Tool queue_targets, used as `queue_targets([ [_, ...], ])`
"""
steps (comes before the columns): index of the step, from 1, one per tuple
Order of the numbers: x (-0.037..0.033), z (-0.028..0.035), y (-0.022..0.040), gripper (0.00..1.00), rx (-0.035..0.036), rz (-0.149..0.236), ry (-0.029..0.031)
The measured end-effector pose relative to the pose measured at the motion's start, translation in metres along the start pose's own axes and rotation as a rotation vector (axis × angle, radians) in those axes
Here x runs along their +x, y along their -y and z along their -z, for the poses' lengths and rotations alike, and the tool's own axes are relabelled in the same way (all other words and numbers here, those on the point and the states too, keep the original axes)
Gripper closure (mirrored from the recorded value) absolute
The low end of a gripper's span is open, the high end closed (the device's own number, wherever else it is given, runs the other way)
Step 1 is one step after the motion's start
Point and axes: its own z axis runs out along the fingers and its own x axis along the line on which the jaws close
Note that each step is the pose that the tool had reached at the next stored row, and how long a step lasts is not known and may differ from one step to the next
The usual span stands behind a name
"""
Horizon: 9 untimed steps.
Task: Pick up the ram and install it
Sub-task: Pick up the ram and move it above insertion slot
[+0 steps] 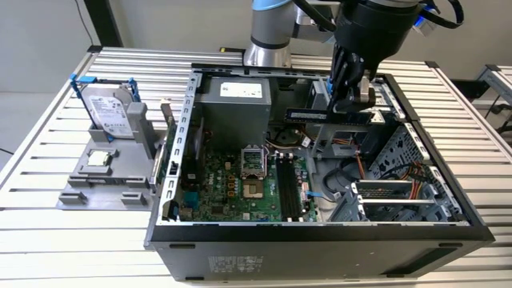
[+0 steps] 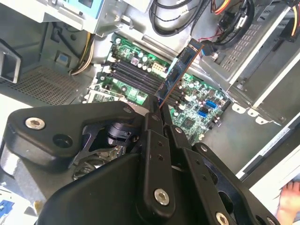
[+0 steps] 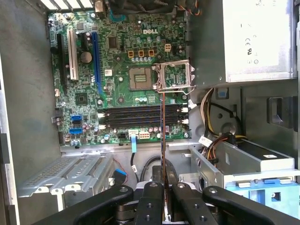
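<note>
My black metal tool [image 3: 164, 188] pinches the thin, flat ram [image 2: 180, 70] edge-on above the green motherboard's [image 3: 117, 89] long dark slots [image 3: 140, 116].

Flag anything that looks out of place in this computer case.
The processor socket lies open, its retention frame flipped back. The ram is clamped in the gripper above the motherboard, not in a slot.

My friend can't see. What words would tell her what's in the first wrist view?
A black pincer grips the ram, a thin stick seen edge-on, above a green motherboard inside an open computer case. Long black memory slots lie beneath it, and a silver power supply box sits beside the board.
</note>
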Motion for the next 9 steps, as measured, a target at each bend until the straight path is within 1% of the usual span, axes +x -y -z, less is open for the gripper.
queue_targets([
  [6, 0.0000, 0.0000, 0.0000, 1.00, -0.0001, -0.001, 0.0007],
  [7, 0.0000, 0.0000, 0.0000, 1.00, 0.0000, -0.005, 0.0007],
  [9, 0.0000, 0.0000, 0.0001, 1.00, 0.0013, -0.032, 0.0007],
])
